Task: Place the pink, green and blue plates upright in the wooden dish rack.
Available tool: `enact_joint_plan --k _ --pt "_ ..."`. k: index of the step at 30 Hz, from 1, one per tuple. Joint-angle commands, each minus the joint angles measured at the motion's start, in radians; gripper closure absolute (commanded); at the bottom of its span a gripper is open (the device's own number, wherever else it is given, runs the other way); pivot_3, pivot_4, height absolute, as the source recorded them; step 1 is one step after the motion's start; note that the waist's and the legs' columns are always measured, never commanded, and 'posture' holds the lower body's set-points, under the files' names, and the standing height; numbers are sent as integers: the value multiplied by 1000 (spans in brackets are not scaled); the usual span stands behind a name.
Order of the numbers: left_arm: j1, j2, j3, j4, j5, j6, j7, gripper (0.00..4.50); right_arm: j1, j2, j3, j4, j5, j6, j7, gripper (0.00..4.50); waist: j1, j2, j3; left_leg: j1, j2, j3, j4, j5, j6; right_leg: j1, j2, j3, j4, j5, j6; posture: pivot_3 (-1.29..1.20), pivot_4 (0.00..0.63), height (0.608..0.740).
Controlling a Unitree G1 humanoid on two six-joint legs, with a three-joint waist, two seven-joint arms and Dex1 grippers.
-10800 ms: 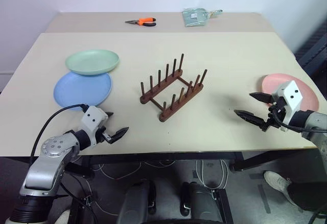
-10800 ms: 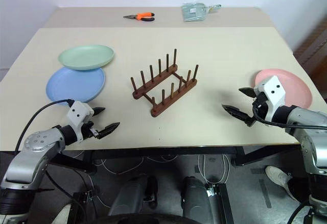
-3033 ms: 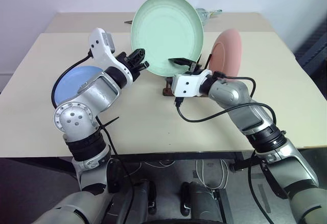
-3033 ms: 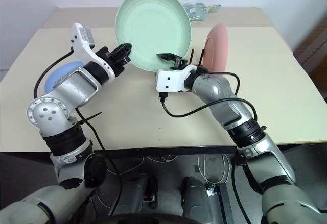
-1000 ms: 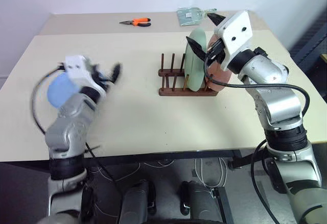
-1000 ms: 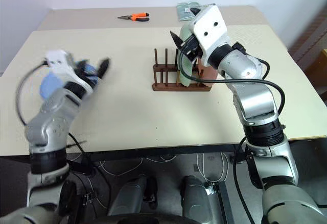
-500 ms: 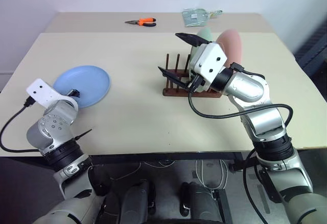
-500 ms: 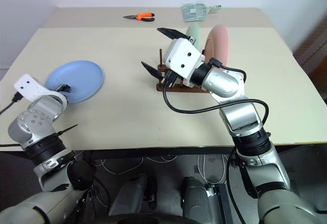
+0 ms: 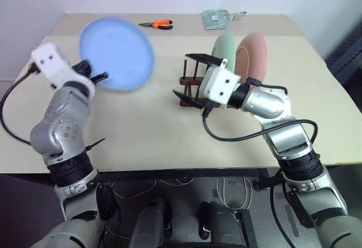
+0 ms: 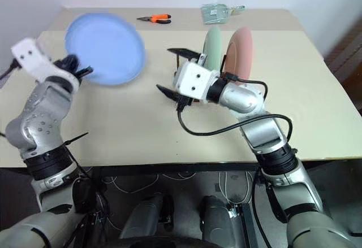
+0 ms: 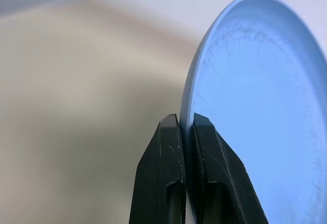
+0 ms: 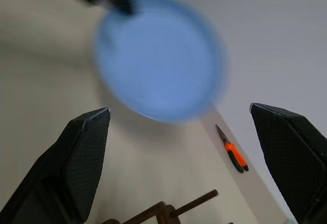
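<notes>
other things on the table

a big tan table fills the room — a seam runs across it near the far end. past that seam lie orange pliers with black tips. further along the same edge sits a small pale green packet. the pliers and packet lie well apart.

The blue plate, flat on the surface half a second ago, is now up in the air, tilted nearly on edge and blurred. The left claw, wide open 1 second ago, is now clamped on its rim. The right claw has come away from the green plate, risen higher and swung toward the blue plate, apparently with its fingers spread wider.
</notes>
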Motion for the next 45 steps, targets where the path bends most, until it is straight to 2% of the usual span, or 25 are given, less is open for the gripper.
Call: enact_joint_plan --k 1,5,8,11,18,19,20,21,22,24,25,28,31,32,35,38,40,43,45 --pt "7 16 -43 -95 -31 23 -35 4466 -81 39 76 86 -124 -87 -19 0 -20 0 0 0 0 0 0 0 0 0 0 0 0 0 0 0 150 740" --pt "-18 -4 -47 -147 -73 79 -6 4466 -150 116 129 230 -231 -172 -83 0 -25 0 0 1 2 0 -1 2 -2 -1 2 1 1 0 -1 0 150 740" --pt "-30 -22 -31 -166 -102 105 18 4466 -188 127 162 317 -336 -237 -144 0 -16 0 0 1 2 0 -1 2 -2 -1 2 1 1 -1 -1 0 150 740" --pt "-25 -23 -26 -184 -123 124 31 4500 -196 138 143 348 -352 -270 -174 866 -10 0 0 0 1 -1 -1 2 -2 0 1 0 0 0 -1 0 150 740" --pt "-7 -16 -25 -191 -151 136 17 4500 -187 133 124 359 -375 -328 -189 4274 -16 0 0 0 1 -2 -1 2 -2 0 2 0 1 0 -1 0 150 740" --pt "-7 -17 -21 -191 -160 134 13 4500 -185 133 122 358 -376 -330 -189 4398 -17 0 0 0 1 -2 -1 2 -2 0 2 0 1 0 -1 0 150 740" --pt "-9 -20 -11 -190 -171 127 12 4500 -182 132 118 355 -380 -333 -191 4398 -16 0 0 0 1 -2 -1 2 -2 0 2 0 1 0 -1 0 150 740" --pt "-11 -21 -3 -189 -180 121 12 3833 -180 131 115 352 -384 -336 -193 4500 -16 0 0 0 1 -1 -1 2 -2 0 2 0 1 0 -1 0 150 740" --pt "-26 -33 31 -180 -197 100 29 3558 -178 129 112 348 -388 -338 -198 4500 -14 0 0 0 1 -2 -1 2 -2 0 2 0 1 0 -1 0 150 740" --pt "-98 -60 183 -104 -248 14 127 2565 -180 120 101 335 -383 -348 -195 4500 -13 0 1 0 1 -2 -1 2 -2 0 1 0 1 0 -1 0 150 740" --pt "-117 -44 229 -68 -229 -28 153 2100 -184 117 94 329 -374 -355 -189 4500 -14 0 1 0 1 -2 0 2 -2 0 2 0 0 0 -1 0 150 740" --pt "-99 78 238 6 -98 -125 146 2100 -193 118 63 300 -313 -372 -156 4500 -28 0 1 1 2 -1 -1 2 -2 0 3 0 1 -1 -1 0 150 740" --pt "-38 186 220 85 -6 -198 100 2100 -193 137 10 237 -144 -344 -72 4500 -29 0 1 1 2 -1 -3 2 -3 0 3 0 0 -1 -1 0 150 740" --pt "15 230 170 101 40 -225 45 2100 -195 154 -17 203 -64 -309 -40 4500 -29 0 1 1 2 -1 -3 2 -3 0 3 0 0 -1 -1 0 150 740" --pt "212 321 -48 90 154 -290 -146 2100 -208 244 -133 60 278 -11 4 4500 -18 1 1 1 2 -1 -3 2 -3 0 3 0 1 -1 -1 0 150 740" --pt "347 322 -179 39 175 -344 -276 2100 -218 310 -264 -40 619 327 -59 4500 -8 1 0 1 1 -1 -3 1 -3 1 2 0 1 0 -2 0 150 740" --pt "413 321 -241 5 174 -368 -352 2100 -232 348 -358 -56 820 508 -159 4500 -11 -2 -1 0 1 -2 -3 1 -3 0 1 0 0 0 -2 0 150 740" --pt "485 322 -297 -26 156 -384 -456 2100 -261 382 -454 -20 965 656 -317 4500 -18 -1 -1 -1 2 -3 -4 -1 -6 -3 -1 1 0 1 -3 0 150 740" --pt "505 309 -295 -46 117 -364 -497 2100 -271 386 -484 -9 1002 695 -372 4500 -19 0 0 -1 2 -1 -4 0 -7 -4 -1 1 1 0 -5 0 150 740"
